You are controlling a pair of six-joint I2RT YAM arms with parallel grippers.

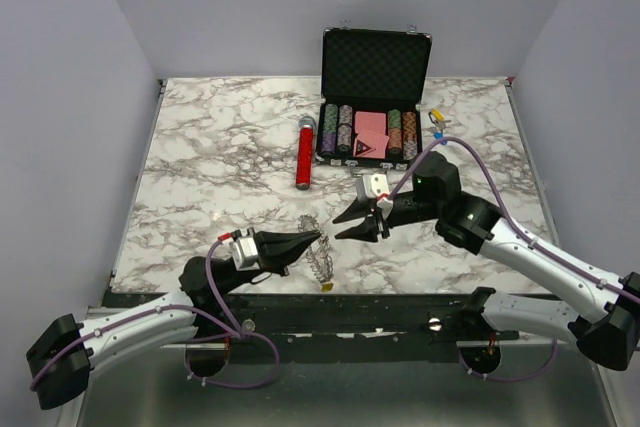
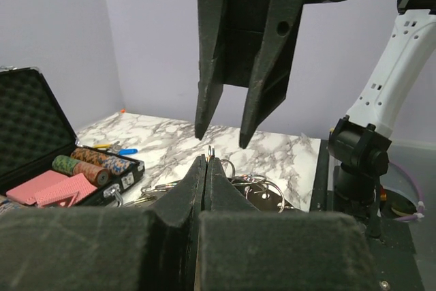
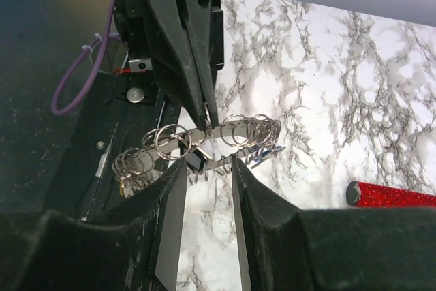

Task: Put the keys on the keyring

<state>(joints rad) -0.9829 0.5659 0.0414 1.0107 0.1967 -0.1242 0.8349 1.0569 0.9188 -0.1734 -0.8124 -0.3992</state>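
Your left arm reaches high and forward over the white marble table (image 1: 200, 157). The left gripper (image 1: 318, 238) points away from its base, jaws pressed together on a thin wire loop of the large thin metal keyring (image 3: 235, 129). The ring hangs crosswise just under and beyond those tips, with silver keys (image 3: 136, 168) and small split rings bunched along it. Your right arm bends back toward you, and the right gripper (image 1: 340, 228) faces the left one almost tip to tip, jaws apart and gripping nothing. The keyring sits just ahead of its fingertips. A small dark tag (image 3: 196, 162) lies in the gap beside one finger, contact unclear. A red glittery cylinder (image 3: 395, 195) lies well off to that gripper's side
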